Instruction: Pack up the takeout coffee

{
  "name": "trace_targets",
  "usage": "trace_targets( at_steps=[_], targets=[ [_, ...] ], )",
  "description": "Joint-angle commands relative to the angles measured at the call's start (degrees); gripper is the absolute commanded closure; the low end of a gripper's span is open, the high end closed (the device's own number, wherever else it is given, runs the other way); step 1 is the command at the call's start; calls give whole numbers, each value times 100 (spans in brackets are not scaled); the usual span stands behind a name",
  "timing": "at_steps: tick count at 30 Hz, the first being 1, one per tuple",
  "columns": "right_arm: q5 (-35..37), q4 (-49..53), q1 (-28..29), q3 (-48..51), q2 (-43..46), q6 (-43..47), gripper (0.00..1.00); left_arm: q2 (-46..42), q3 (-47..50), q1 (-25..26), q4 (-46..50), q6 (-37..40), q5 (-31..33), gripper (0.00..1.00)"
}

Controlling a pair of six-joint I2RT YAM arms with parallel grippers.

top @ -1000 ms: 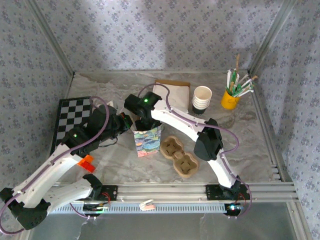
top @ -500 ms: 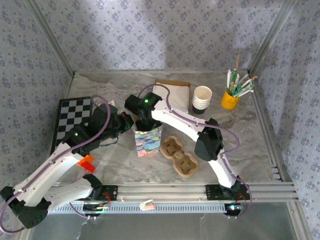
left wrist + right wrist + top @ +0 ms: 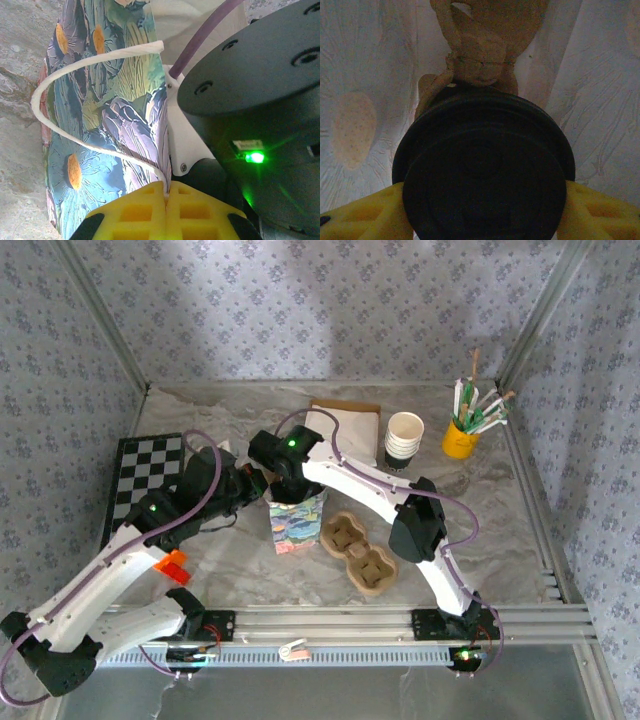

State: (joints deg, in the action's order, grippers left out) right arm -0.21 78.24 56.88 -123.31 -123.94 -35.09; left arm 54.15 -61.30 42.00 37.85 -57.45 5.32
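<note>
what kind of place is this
Likely a robot test cell staged as a takeout counter: patterned cloth walls on a metal frame, two arms bolted to the table's edge, and café props such as stacked cups, a pulp tray and a flowered bag.

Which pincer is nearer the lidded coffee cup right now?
Right. The right pincer grips the coffee cup by its sides at the mouth of the floral bag. The left pincer is shut on that bag's edge, off to one side.
</note>
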Motion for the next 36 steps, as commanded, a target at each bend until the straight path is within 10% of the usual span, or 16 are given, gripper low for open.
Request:
trace_targets(
  at_steps=[1,36],
  targets=[
    [-187,112,121,-151,-196,66,48,53,-144,-33,144,133,-154,100],
    [-121,-185,9,278,-448,72,48,34,-235,-17,268,173,-230,94]
  ],
)
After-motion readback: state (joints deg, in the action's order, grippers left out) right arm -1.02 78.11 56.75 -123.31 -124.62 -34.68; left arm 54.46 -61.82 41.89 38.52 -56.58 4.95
